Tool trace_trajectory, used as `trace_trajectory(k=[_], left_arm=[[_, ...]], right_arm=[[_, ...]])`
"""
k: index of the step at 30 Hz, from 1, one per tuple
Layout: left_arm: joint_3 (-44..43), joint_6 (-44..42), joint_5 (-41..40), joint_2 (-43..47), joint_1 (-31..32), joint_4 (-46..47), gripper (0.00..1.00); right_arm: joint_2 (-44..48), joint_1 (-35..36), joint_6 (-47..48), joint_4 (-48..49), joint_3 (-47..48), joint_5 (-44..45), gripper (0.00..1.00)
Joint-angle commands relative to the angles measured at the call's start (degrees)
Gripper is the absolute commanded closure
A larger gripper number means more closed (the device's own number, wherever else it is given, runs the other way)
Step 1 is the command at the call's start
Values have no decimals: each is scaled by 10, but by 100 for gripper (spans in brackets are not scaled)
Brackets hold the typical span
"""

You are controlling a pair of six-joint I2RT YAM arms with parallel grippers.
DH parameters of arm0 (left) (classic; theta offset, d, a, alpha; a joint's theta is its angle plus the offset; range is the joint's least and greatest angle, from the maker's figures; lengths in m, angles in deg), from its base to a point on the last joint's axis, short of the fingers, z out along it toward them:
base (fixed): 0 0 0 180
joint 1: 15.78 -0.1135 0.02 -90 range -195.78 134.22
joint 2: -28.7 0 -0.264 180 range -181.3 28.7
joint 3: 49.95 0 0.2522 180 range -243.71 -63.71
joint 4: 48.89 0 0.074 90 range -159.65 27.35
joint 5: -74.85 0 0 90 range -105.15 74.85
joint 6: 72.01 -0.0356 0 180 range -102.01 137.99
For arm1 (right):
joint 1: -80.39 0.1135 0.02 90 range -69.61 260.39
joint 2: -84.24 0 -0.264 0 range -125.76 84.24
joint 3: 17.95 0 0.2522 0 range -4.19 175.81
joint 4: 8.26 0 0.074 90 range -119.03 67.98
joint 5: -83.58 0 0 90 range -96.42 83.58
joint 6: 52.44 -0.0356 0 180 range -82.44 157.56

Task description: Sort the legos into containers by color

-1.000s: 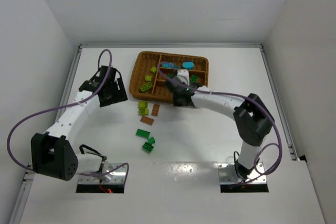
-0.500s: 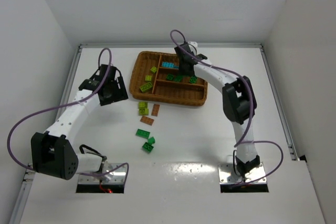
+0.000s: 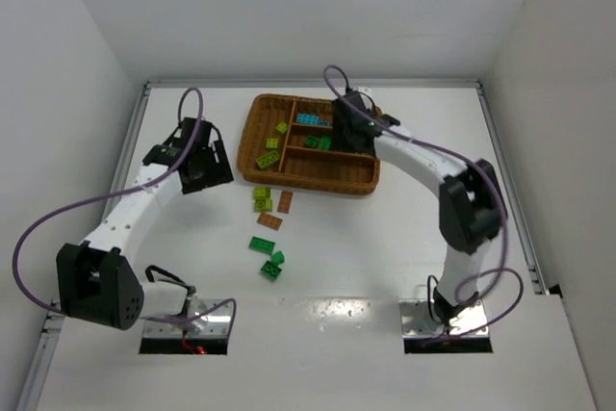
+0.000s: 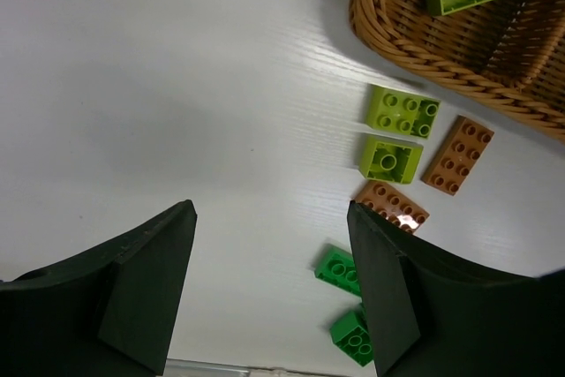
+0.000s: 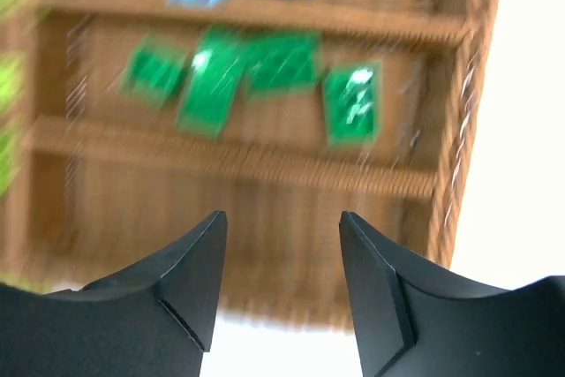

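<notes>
A white tabletop is seen from above, with the left arm and the right arm bolted at its near edge. A brown wicker tray is set toward the middle of the far edge; it is divided into one tall section on the left and three long narrow sections on the right. The left gripper is held above the bare tabletop just left of the tray's near left corner, its jaws spread wide with nothing between them. The right gripper is held over the right half of the tray, its jaws parted and empty; that wrist view is blurred. Cyan legos are gathered in the far narrow section, dark green legos in the middle narrow section, and yellow-green legos in the tall section. On the tabletop, just in front of the tray's near left corner, two yellow-green bricks and two brown-orange bricks are laid side by side. Three dark green bricks are found a little nearer the arms.
</notes>
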Motion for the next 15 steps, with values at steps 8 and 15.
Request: trace_trajectory(k=[8, 15], left_arm=[[-27, -13, 67, -36, -74, -6, 24], [-32, -13, 74, -36, -79, -6, 24]], right_arm=[[189, 267, 31, 110, -263, -163, 15], [143, 354, 25, 142, -261, -199, 12]])
